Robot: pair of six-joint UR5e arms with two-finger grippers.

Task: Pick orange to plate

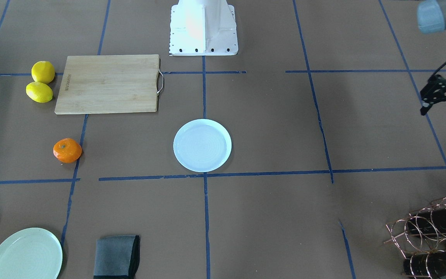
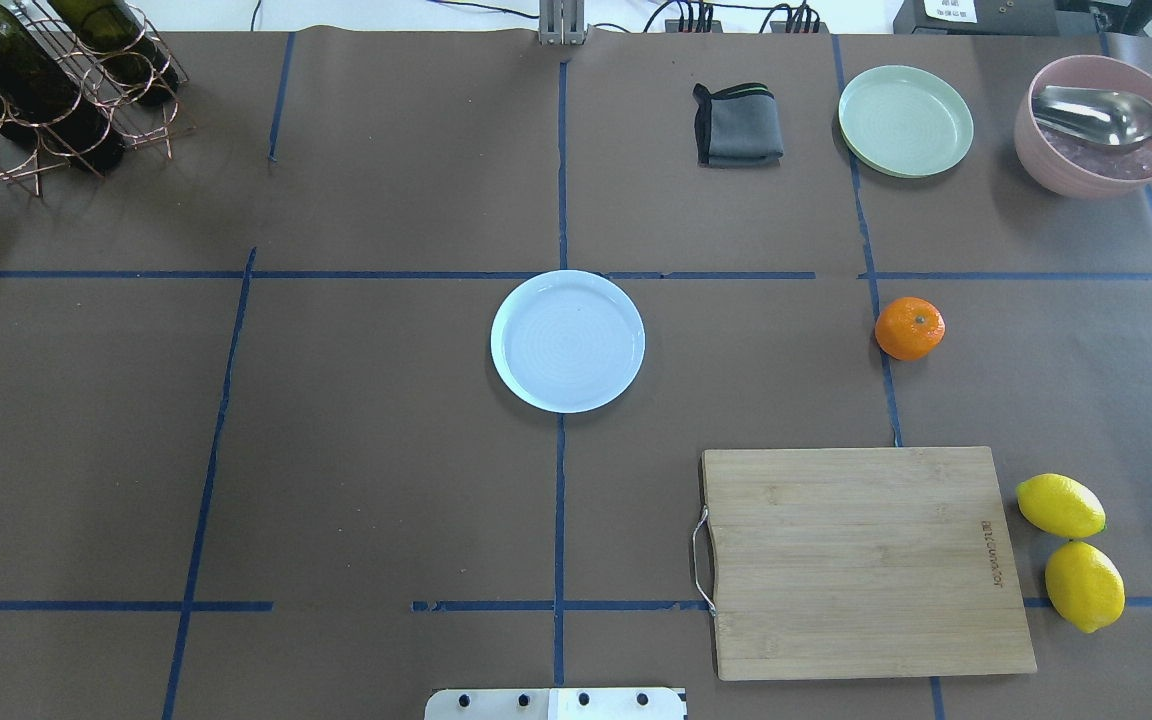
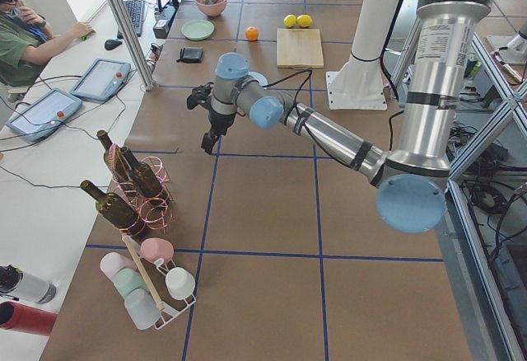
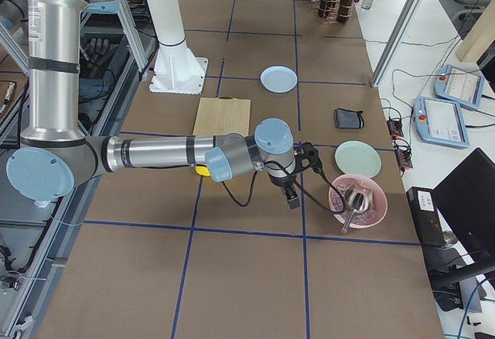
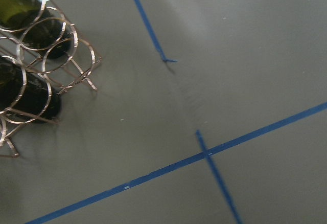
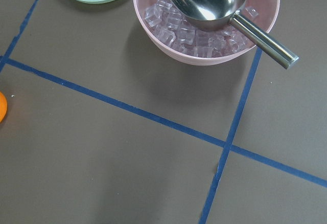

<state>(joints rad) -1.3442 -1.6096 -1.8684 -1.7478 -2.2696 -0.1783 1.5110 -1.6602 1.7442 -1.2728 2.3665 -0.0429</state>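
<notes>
The orange (image 2: 909,328) sits on the brown table to the right of the pale bluish-white plate (image 2: 567,341), which lies bare at the table's middle. Both also show in the front-facing view, the orange (image 1: 67,150) and the plate (image 1: 202,145). A sliver of the orange (image 6: 1,106) shows at the right wrist view's left edge. My left gripper (image 1: 444,114) hangs open and holds nothing, far from both, near the wine rack. My right gripper (image 4: 296,180) hovers beside the pink bowl; it is open.
A wooden cutting board (image 2: 861,560) and two lemons (image 2: 1060,505) lie near the robot's right. A pale green plate (image 2: 905,120), a grey cloth (image 2: 738,125) and a pink bowl (image 2: 1101,125) of ice with a metal scoop stand beyond. A copper wine rack (image 2: 36,90) holds bottles far left.
</notes>
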